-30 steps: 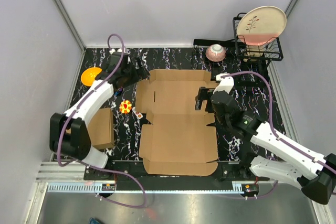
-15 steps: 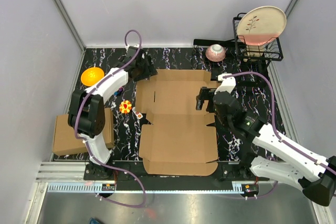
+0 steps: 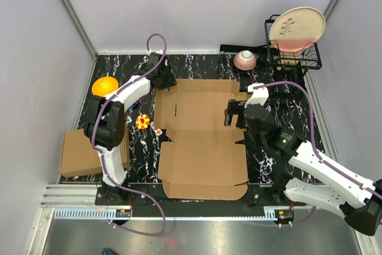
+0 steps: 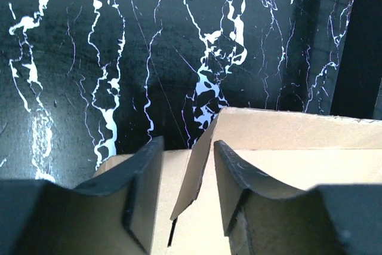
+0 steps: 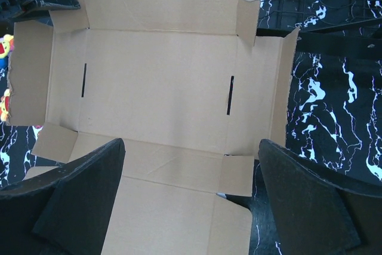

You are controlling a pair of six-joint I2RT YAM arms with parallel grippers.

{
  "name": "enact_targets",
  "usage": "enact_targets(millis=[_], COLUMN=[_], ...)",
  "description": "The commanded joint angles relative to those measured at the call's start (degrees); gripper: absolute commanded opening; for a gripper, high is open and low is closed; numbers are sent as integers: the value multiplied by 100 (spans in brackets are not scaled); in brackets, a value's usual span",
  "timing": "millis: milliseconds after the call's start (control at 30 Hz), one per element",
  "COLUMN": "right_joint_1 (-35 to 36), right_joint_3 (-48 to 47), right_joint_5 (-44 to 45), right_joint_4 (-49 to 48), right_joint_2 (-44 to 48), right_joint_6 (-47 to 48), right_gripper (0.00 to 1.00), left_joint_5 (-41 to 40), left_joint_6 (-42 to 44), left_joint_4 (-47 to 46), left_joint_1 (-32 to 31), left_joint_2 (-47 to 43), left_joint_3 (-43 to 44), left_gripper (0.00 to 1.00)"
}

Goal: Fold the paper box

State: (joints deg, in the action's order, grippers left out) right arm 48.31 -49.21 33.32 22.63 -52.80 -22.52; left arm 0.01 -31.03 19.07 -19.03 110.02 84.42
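Note:
The paper box [image 3: 203,141] lies flat and unfolded on the black marble table [image 3: 280,97], with its flaps and tabs spread out. My left gripper [image 3: 163,80] is at the box's far left corner. In the left wrist view its fingers [image 4: 140,177] stand apart on either side of a raised corner tab [image 4: 202,159] of the box [image 4: 298,141], and they are not clamped on it. My right gripper [image 3: 234,113] hovers wide open over the right side of the box [image 5: 155,70], with its fingers [image 5: 77,201] spread and empty.
A second plain carton [image 3: 89,150] lies at the left edge. An orange bowl [image 3: 104,85] and a small red-and-yellow toy [image 3: 142,122] sit left of the box. A pink bowl [image 3: 245,59] and a wire rack [image 3: 295,58] holding a plate [image 3: 296,27] stand at the back right.
My left arm has swung across the left carton, and its gripper has moved right to the box's far left corner. The carton's left part now shows. The right arm has barely moved.

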Motion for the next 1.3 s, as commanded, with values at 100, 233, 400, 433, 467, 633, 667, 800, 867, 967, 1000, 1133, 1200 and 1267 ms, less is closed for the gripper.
enact_targets(millis=[100,233,400,433,467,633,667,800,867,967,1000,1133,1200,1267], right_joint_1=[-15,-15,-15,-15,-15,-15,-15,-15,-15,-15,-15,-24,-24,-15], right_joint_3=[-273,-291,-308,-291,-282,-387,-414,-467,-458,-441,-397,-317,-352,-317], right_joint_5=[96,96,61,60,52,-71,-71,25,69,183,184,52,-105,-247], right_joint_4=[4,-22,-48,-75,-101,-136,-119,-119,-171,-224,-276,-453,-418,-444], right_joint_2=[156,85,15,24,15,-134,-152,-161,-143,-187,-205,-205,-257,-310], right_joint_6=[231,196,90,64,55,-15,-33,-94,-59,11,63,231,196,178], right_gripper=[100,100,100,100,100,99,99,98,98,94,92,89,89,89], left_joint_5=[-36,-36,-89,-89,-106,-132,-168,-685,-835,-1064,-1134,-1091,-1047,-994], left_joint_6=[246,316,457,483,510,896,1001,1720,1932,2432,2565,3382,3743,4041], left_joint_4=[-711,-904,-1159,-1360,-1484,-2678,-2794,-3373,-3900,-4315,-4324,-4193,-4087,-4113], left_joint_1=[4,-4,-92,-119,-145,-356,-400,-777,-883,-971,-971,-971,-971,-971], left_joint_2=[-191,-393,-770,-850,-1024,-1684,-1894,-2440,-2738,-2906,-2924,-3012,-3039,-3074], left_joint_3=[-180,-408,-908,-1023,-1155,-2236,-2368,-3148,-3466,-3793,-3784,-3635,-3565,-3564], left_gripper=[22,16,1,0,0,0,0,0,0,0,0,0,0,0])
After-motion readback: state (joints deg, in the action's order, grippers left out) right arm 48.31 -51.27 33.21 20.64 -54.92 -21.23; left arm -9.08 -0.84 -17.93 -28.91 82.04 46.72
